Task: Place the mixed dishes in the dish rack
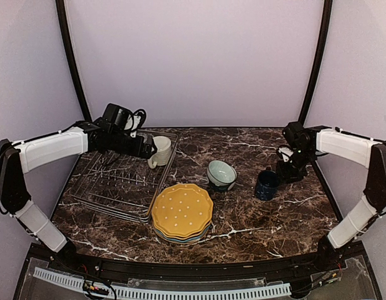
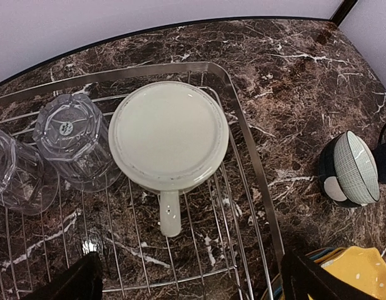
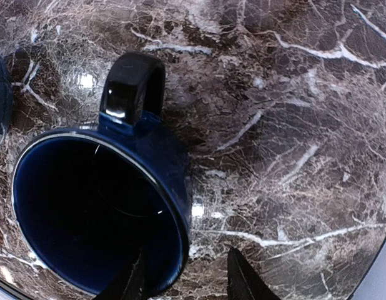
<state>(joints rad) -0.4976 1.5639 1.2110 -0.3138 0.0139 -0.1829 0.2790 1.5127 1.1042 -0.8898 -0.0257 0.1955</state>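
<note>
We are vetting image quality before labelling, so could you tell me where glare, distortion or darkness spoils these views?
Top external: light is soft and even, yet the thin-wired dish rack fades into the marble table. Left wrist: wide-angle distortion bows the table's far edge; the cream mug is sharp. Right wrist: the navy mug reads near black inside, and small glare spots dot the marble.

The table point(image 1: 262, 212) is gleaming like polished brown marble, white-veined and smooth, and is throwing back lamp glare. The rack point(image 1: 121, 178) is shining as thin bright metal wire. The cream mug point(image 2: 168, 134) is looking like smooth glazed ceramic, its base duller. A tumbler point(image 2: 71, 140) is showing clear, faceted glass or plastic. The navy mug point(image 3: 99, 219) is glinting with a glossy glaze. The yellow plate point(image 1: 182, 210) is looking smooth and satiny.
</note>
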